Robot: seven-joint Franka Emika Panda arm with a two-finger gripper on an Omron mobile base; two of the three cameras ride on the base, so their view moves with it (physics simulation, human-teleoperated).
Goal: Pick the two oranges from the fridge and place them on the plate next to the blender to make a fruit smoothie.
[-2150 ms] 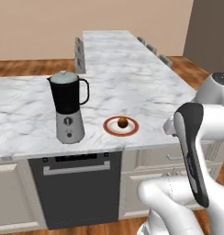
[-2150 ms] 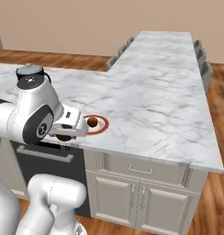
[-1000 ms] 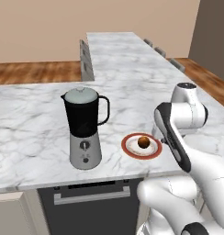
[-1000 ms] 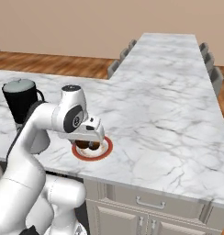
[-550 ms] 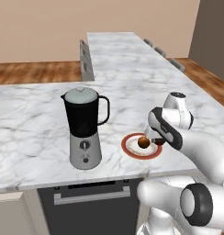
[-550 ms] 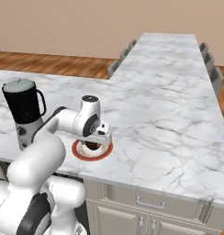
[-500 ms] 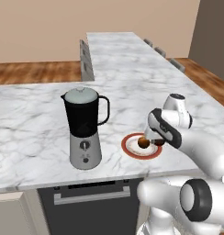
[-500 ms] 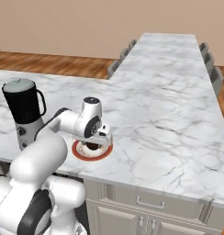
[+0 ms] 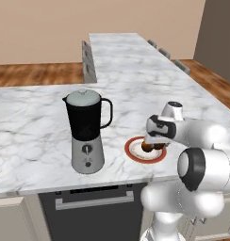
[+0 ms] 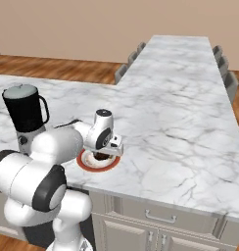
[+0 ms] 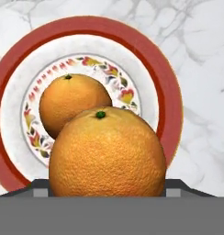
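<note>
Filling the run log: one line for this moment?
gripper: low over plate | near orange: at gripper | far orange: on plate | blender: beside plate

One orange [image 11: 107, 151] on the plate [image 9: 134, 149], one in the gripper just above it, right of the blender [image 9: 86, 132]

Glossy white arm [image 9: 201, 134], dark joints [image 9: 191, 168]

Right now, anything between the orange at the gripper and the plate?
Nothing visible. In the hand view the near orange sits right over the plate, with the other orange already on it just behind. The gripper hangs low over the plate, beside the blender.
</note>
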